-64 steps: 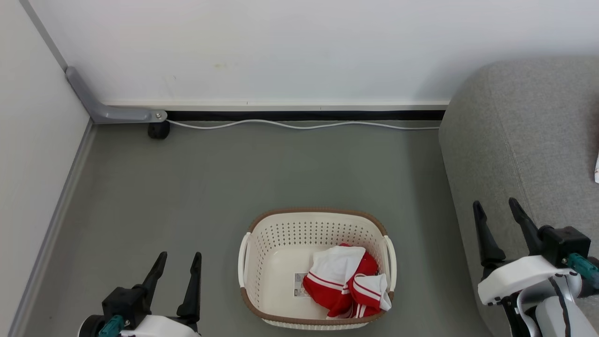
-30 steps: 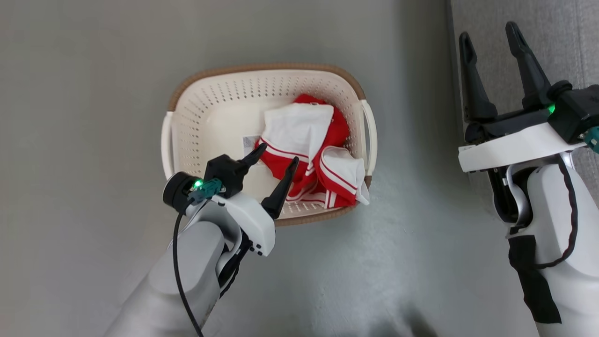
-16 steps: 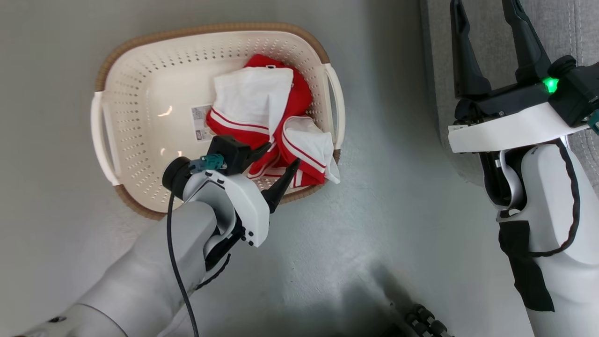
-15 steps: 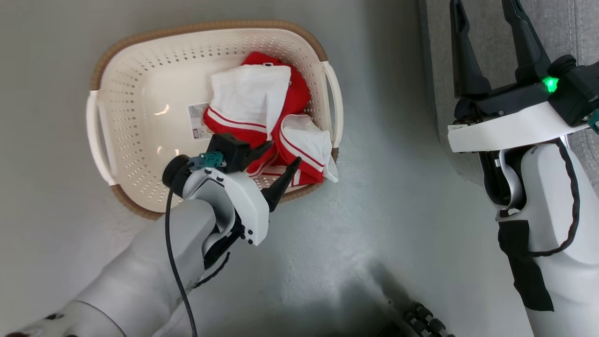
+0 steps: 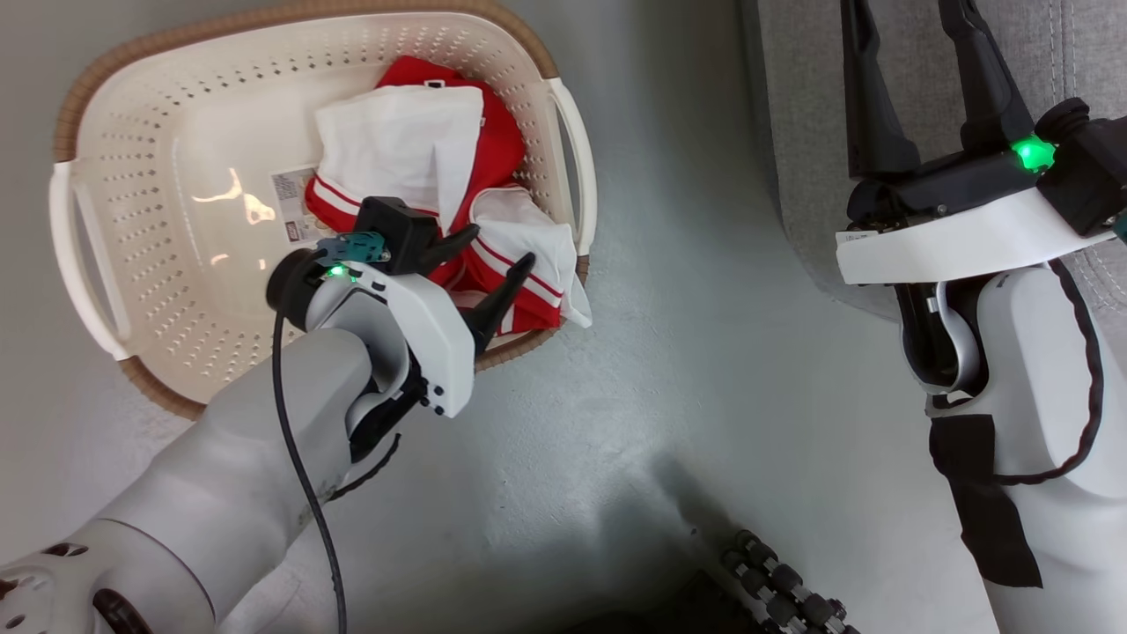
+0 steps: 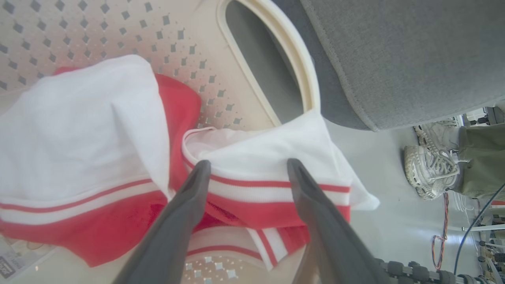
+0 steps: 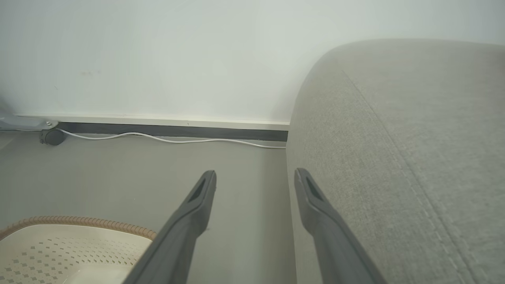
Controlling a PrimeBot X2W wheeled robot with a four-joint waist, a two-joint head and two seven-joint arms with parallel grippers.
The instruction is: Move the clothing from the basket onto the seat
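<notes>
Reaching into the basket (image 5: pixel 132 176), left gripper (image 5: pixel 502 245), jaws spread wide astride the clothing (image 5: pixel 396 145), clamping nothing, right gripper (image 7: pixel 255 172) gaping and empty beside the seat (image 7: pixel 394 138).

The red-and-white clothing (image 5: pixel 401 150) lies crumpled in the seat-side half of the cream perforated basket (image 5: pixel 132 158). One white, stripe-trimmed fold hangs over the basket's brown rim. The basket stands on the floor (image 5: pixel 669 352), just beside the grey fabric seat (image 5: pixel 797 114).

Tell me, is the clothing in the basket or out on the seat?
In the basket. The clothing lies bunched against its right wall, one white corner draped over the rim; the open left gripper straddles it.
</notes>
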